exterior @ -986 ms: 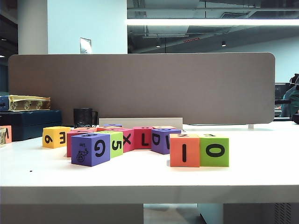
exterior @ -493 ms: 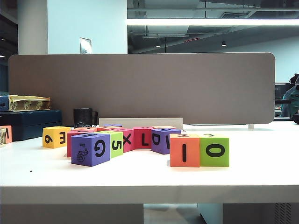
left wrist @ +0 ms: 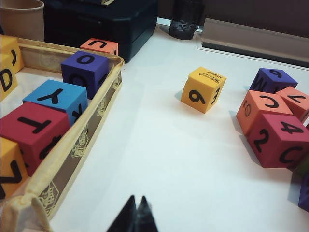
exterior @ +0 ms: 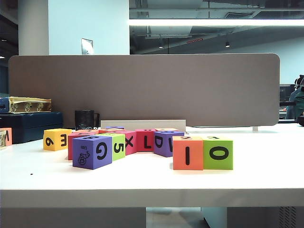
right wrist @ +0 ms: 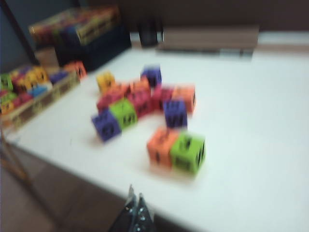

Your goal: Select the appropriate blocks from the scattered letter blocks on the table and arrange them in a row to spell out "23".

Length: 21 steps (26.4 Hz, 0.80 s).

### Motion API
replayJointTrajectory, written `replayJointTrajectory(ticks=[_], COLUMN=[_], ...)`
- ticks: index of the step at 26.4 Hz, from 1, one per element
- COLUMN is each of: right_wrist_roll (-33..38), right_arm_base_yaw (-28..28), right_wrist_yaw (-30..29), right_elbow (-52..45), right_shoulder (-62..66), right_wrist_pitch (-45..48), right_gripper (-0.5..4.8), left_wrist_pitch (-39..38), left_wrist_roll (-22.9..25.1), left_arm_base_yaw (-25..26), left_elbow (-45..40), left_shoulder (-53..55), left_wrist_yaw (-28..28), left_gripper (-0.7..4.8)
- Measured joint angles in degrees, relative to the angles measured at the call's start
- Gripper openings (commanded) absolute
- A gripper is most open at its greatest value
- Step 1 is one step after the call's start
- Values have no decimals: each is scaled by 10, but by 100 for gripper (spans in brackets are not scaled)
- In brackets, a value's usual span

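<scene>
White table point(exterior: 266, 175) backed by a grey-brown partition point(exterior: 142, 90), dim office ceiling beyond. Orange "I" block point(exterior: 187, 153) and lime green "O" block point(exterior: 218, 153) sit touching in a row, ahead of the right gripper point(right wrist: 134, 209), whose jaws are pressed together. Left gripper point(left wrist: 135, 212) likewise closed, empty, low over bare table, yellow "6" block point(left wrist: 203, 89) well ahead.

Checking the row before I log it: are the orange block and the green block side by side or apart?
Side by side. The orange block showing "I" and the green block showing "O" sit flush on the table.
</scene>
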Motion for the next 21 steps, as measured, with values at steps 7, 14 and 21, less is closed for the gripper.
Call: replayJointTrajectory(ticks=[7, 14, 21], right_wrist_roll=[-3, -3, 0], right_arm_base_yaw=[0, 0, 0], right_wrist_yaw=[92, 217, 248], right_elbow=[1, -1, -73], right_shoulder=[0, 0, 0], right_wrist_pitch=[167, 171, 237], right_gripper=[-1, -1, -1], left_wrist_pitch=[0, 0, 0], left_wrist_roll=[0, 0, 0], left_arm_base_yaw=[0, 0, 0], left_elbow=[0, 0, 0], left_shoulder=[0, 0, 0], left_wrist_yaw=[0, 0, 1], left_gripper=[-5, -5, -5])
